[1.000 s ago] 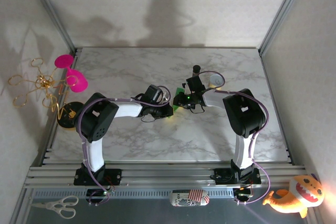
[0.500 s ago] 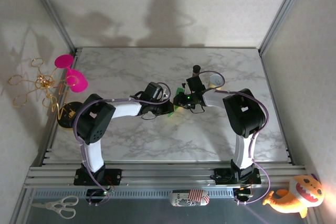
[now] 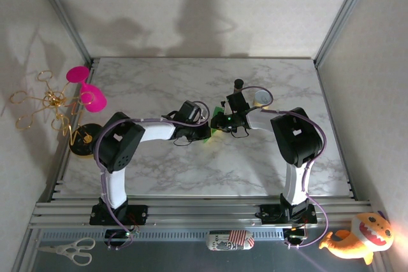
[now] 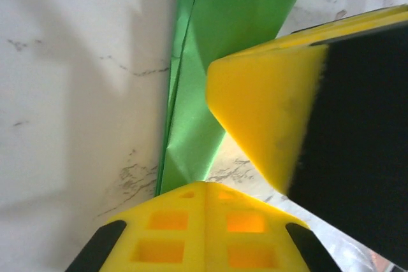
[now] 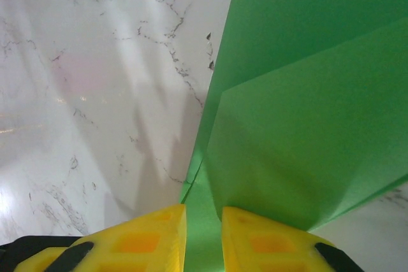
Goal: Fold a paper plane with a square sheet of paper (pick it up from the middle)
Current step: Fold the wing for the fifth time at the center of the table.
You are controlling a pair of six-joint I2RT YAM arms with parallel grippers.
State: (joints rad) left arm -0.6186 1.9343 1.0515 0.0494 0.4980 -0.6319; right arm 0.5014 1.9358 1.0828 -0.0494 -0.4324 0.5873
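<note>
**Mid-fold, both claws on the paper**

The thin bright green sheet of paper (image 5: 299,125) lies on the marble tabletop (image 3: 159,81), already creased into layered flaps; no pointed plane yet. The left claw pinches its edge. The right claw is partly open, paper between its yellow fingers (image 4: 268,113).

White arms (image 3: 156,133) with black joints, purple cables, yellow pincer fingers (image 4: 255,106).

Looked matt and smooth: thin green sheet of paper (image 5: 299,125). Glossy, veined marble-look table (image 3: 191,81). Matt yellow plastic fingers (image 4: 261,119).
</note>
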